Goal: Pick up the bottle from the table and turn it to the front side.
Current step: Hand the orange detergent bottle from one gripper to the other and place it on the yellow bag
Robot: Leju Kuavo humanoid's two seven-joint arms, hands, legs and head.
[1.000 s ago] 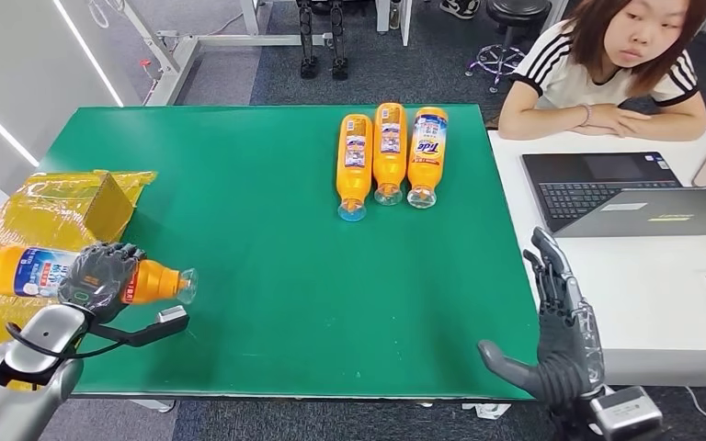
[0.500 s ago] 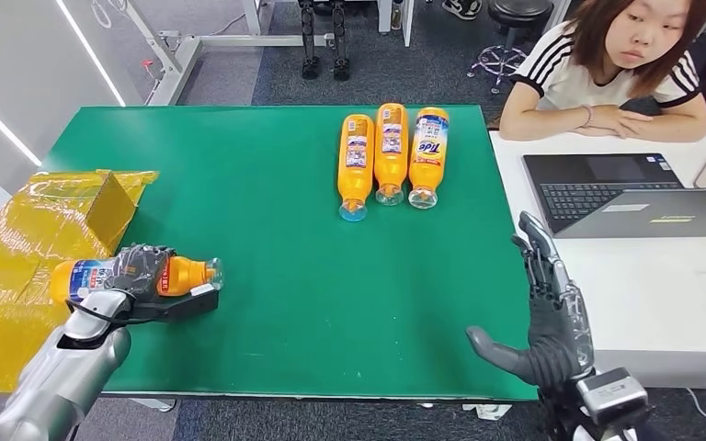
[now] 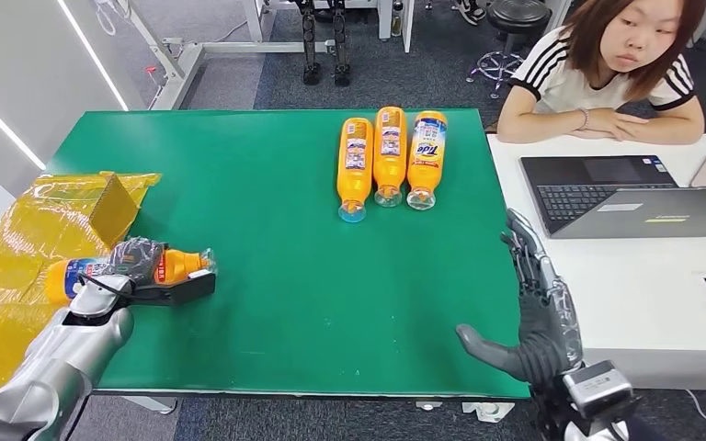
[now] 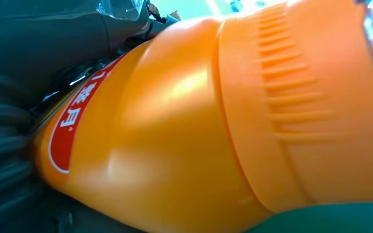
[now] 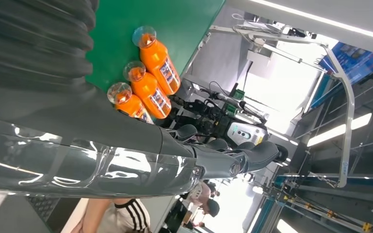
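since the earlier frame the left hand [image 3: 134,260] carries the bottle [image 3: 171,266] right, onto the table's [image 3: 276,266] left edge, gripping it; right hand [image 3: 540,312] hangs open, fingers spread.

- The right robot hand [image 5: 126,150] stretches out, its fingers [image 5: 252,155] straight and holding nothing.
- Three orange bottles [image 5: 148,90] lie side by side on the green surface [image 5: 141,19].
- A person in a striped sleeve [image 5: 126,211] sits beyond.

yellow box [image 3: 74,216] left; laptop [image 3: 643,195], person [image 3: 607,69] right.
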